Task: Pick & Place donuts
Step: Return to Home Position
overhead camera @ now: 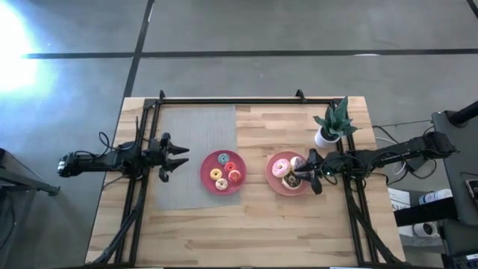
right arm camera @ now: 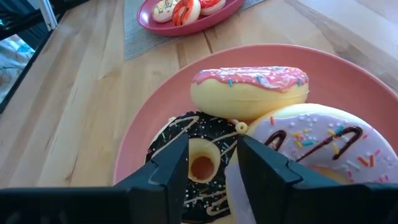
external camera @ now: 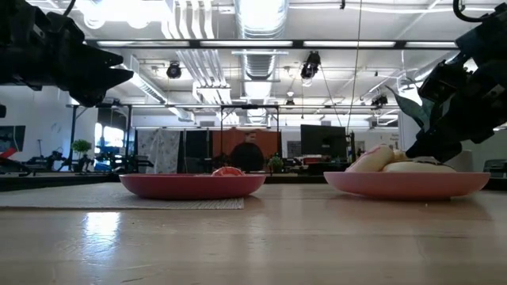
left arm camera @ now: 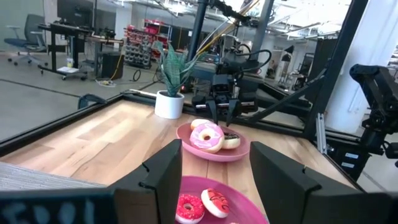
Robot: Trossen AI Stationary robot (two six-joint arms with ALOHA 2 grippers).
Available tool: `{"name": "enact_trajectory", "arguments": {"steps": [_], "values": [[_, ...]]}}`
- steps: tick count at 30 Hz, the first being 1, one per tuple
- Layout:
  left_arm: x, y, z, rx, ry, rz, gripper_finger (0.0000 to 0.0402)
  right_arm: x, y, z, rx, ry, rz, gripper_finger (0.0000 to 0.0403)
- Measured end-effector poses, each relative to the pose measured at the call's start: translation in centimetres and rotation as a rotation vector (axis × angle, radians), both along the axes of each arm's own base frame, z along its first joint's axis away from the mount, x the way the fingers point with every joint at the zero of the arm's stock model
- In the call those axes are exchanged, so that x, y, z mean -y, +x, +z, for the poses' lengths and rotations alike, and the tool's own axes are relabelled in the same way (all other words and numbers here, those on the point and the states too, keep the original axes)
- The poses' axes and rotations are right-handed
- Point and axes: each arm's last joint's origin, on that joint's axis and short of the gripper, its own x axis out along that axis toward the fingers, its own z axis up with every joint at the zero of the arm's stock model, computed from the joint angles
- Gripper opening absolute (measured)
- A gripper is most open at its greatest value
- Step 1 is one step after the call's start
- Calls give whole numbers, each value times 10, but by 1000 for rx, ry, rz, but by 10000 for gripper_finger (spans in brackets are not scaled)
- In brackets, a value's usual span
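Note:
Three larger donuts lie on the pink plate [overhead camera: 273, 179]: pink-frosted [right arm camera: 249, 90], lilac-white [right arm camera: 317, 140] and dark brown with white drizzle [right arm camera: 183, 134]. My right gripper [right arm camera: 211, 165] is at the dark brown donut, with its fingers on either side of the donut's hole. Several tiny donuts [overhead camera: 223, 172] lie on the red plate [overhead camera: 206, 178]. My left gripper [overhead camera: 179, 158] hangs open above the grey mat, left of the red plate, touching nothing. My right gripper comes slanting down from the table's right side to the dark brown donut's ring [right arm camera: 205, 140]. Its own fingers hide their tips, so I cannot tell whether they touch the donut. The donut lies flat on the pink plate.
A potted plant [overhead camera: 334, 123] stands just beyond the pink plate, near the right arm. A grey mat [overhead camera: 198, 134] covers the far left of the table, and the red plate sits on its corner. Black frame rails [overhead camera: 224, 99] edge the table. Bare wood lies toward the near edge.

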Motion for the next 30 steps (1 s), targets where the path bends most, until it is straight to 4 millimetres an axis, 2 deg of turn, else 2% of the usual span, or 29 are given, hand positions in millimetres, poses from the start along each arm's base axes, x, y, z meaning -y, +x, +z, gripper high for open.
{"name": "enact_trajectory", "arguments": {"steps": [5, 9, 16, 25, 30], "values": [[0, 0, 0, 2, 0, 0, 163, 0, 0, 0, -3, -3, 2, 125], [0, 0, 0, 2, 0, 1, 163, 1, -3, -4, -44, -187, 77, 126], [0, 0, 0, -2, 0, 0, 163, 1, -7, 3, 21, -330, 153, 130], [0, 0, 0, -4, 0, 0, 163, 2, -13, 23, 233, -477, 179, 124], [0, 0, 0, -4, 0, -1, 163, 3, -17, 36, 370, -487, 141, 129]]}}
